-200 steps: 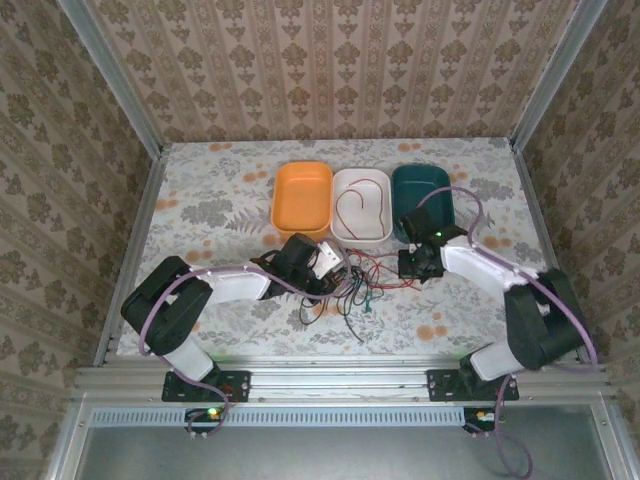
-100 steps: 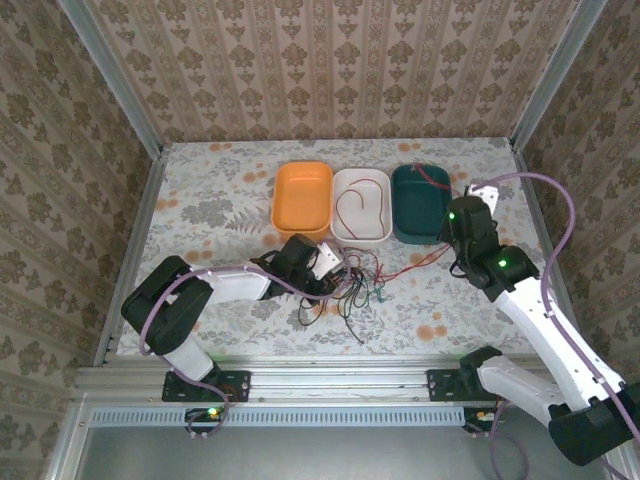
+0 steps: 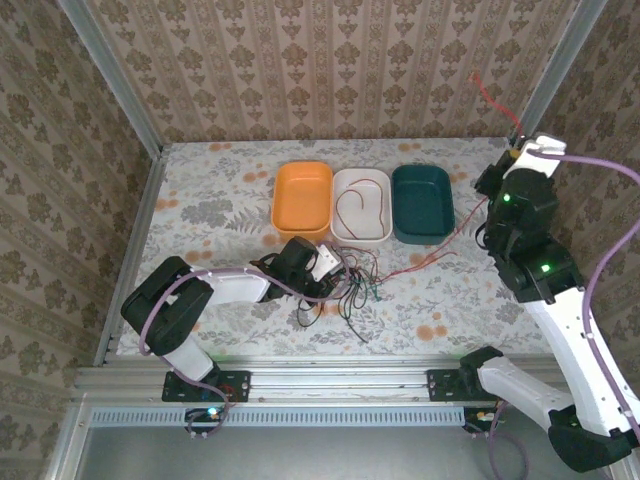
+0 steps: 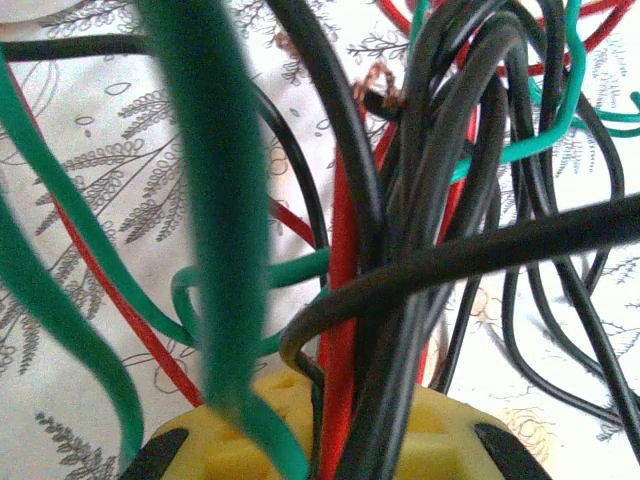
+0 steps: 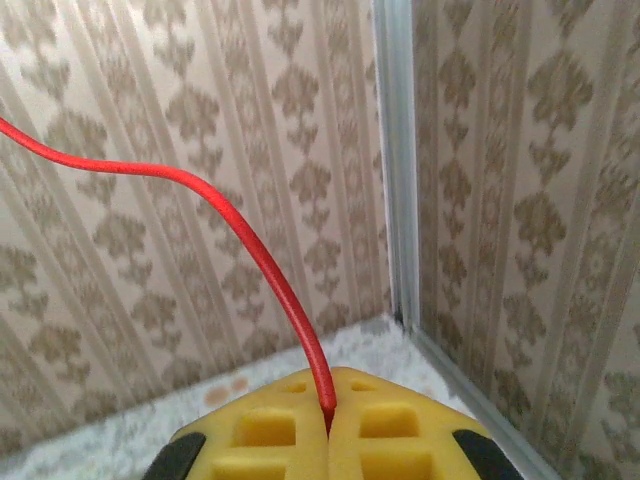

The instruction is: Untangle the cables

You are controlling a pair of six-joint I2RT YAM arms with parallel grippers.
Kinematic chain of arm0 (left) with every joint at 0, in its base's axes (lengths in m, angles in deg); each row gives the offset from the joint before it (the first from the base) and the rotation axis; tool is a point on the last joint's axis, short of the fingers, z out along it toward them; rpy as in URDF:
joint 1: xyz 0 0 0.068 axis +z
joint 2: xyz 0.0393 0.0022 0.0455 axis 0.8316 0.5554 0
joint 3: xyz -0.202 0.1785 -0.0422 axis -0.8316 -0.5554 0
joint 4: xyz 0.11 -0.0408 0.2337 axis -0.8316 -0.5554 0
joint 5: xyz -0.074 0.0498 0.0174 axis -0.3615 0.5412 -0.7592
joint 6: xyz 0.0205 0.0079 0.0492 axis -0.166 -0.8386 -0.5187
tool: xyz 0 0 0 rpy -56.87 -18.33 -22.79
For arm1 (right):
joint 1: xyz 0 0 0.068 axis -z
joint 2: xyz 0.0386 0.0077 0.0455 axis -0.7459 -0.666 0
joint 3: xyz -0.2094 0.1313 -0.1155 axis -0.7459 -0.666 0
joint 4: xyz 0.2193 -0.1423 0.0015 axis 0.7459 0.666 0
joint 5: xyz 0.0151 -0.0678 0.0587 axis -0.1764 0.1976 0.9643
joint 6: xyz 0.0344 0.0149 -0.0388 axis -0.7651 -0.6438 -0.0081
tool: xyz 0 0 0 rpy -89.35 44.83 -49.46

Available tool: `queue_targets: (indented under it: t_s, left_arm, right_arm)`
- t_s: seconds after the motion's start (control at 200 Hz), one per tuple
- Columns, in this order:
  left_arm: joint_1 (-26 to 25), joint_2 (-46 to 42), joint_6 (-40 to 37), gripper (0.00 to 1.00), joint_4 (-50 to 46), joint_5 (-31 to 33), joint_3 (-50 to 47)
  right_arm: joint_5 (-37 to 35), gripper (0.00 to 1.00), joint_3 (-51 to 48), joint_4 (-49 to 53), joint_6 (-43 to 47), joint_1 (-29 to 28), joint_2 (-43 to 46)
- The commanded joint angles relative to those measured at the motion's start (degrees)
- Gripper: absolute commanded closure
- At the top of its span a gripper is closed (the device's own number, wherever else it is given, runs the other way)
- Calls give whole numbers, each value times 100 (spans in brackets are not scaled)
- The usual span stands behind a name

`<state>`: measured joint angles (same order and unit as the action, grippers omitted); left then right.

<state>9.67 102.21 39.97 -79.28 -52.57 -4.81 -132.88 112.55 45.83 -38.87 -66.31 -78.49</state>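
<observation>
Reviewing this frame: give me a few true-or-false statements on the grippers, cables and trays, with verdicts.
1. The right gripper is shut on a red cable. True.
2. The left gripper is open. False: it is shut on a bundle of cables.
3. The white tray holds a cable. True.
4. The teal tray sits between the orange tray and the white tray. False: the white tray is in the middle, with the orange tray to its left and the teal tray to its right.
</observation>
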Motion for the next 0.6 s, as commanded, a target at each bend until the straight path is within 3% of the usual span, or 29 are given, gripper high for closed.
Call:
queue_targets:
  t_s: [0.0, 0.205, 0.315, 0.435, 0.595]
  left_arm:
    - [-8, 95, 38, 100, -522, 537, -228]
    - [-4, 155, 142, 100, -531, 680, -198]
    - [5, 224, 270, 100, -538, 679, -151]
    - [72, 245, 434, 100, -454, 223, -67]
    - [220, 255, 720, 100, -278, -361, 78]
  right_arm:
    - [-206, 100, 436, -884, 627, 44, 93]
    - [552, 100, 799, -1132, 972, 78, 70]
    - [1544, 100, 1006, -787, 753, 90, -49]
    - [2302, 100, 1170, -425, 305, 14, -514]
    - [2785, 100, 1160, -474, -464, -156, -1438]
